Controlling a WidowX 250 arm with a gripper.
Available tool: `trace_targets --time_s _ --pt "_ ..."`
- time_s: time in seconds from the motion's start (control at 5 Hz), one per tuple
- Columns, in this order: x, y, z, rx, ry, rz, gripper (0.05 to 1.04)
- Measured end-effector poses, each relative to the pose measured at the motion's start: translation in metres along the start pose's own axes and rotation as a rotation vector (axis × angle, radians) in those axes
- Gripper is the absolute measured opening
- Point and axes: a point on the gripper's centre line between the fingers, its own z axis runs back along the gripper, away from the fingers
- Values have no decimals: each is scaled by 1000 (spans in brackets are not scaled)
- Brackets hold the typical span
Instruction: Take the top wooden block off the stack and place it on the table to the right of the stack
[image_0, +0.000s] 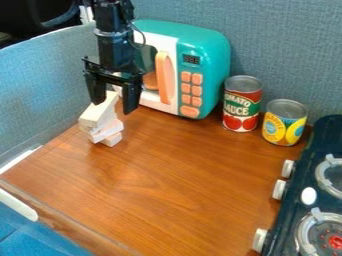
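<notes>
Stove (270, 216), 1: front right, 2 burners in view, 3 pale knobs along its left side.

Surface (167, 175), 1: brown wood grain.

Wooden blocks (99, 114), at least 3, exact count unclear: leaning stack at the left of the surface, top piece tilted.

End effector (114, 94), 1: black, pointing down over the stack's upper end, 2 fingers apart; contact with the wood cannot be told. Handling note: so close to an uneven pile, slow vertical motion, with fingers clear of the top piece's edges and square to its sides before any squeeze, would probably best guard against toppling.

Cans, 2: yellow can (284, 123), red can (241, 104), upright, apart.

Microwave (188, 67), 1: teal, orange handle, behind the blocks.
</notes>
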Motion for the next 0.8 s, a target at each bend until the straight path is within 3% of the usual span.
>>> trace_targets --time_s 0.2,0.4,0.6,0.8 --pt "-1 -1 -13 -8 31 6 1000" --pt "6 7 -18 21 -5 71 1000" --pt "25 27 -29 28 15 177 999" --pt "34 39 -15 35 -19 238 1000"
